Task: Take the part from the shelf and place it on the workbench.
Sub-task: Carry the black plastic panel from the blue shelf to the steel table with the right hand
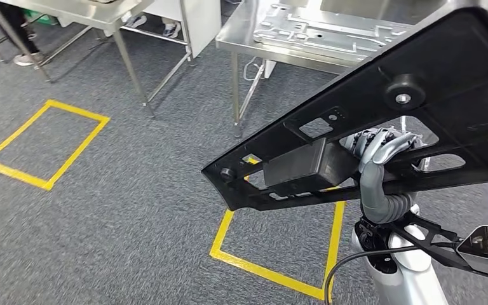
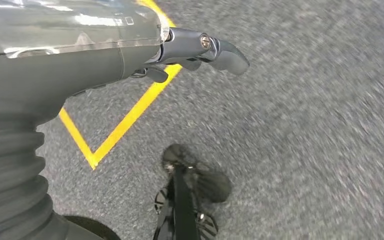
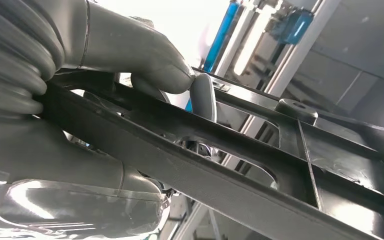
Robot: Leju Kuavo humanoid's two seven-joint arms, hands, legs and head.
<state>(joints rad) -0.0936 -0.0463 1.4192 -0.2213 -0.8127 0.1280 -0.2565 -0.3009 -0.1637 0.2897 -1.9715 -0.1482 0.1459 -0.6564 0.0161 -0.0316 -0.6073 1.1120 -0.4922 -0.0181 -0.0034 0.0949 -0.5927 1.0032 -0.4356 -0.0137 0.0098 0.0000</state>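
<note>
A large black plastic part [image 1: 445, 82] with cut-outs and a boxy block underneath is held up, tilted, in front of me. My right hand [image 1: 381, 149] grips one of its ribs from below. The right wrist view shows the thumb and fingers of that hand [image 3: 130, 45] wrapped round a black bar of the part [image 3: 260, 185]. The steel workbench [image 1: 279, 44] stands ahead, beyond the part's left tip, with a silver metal panel [image 1: 318, 32] lying on it. My left hand [image 2: 180, 50] hangs over the grey carpet and holds nothing, its fingers loosely apart.
Two yellow tape rectangles mark the carpet, one at the left [image 1: 44, 146] and one just below the part [image 1: 279, 254]. A second steel table [image 1: 101, 19] stands at the upper left, with a person's shoe [image 1: 25, 59] beside its legs.
</note>
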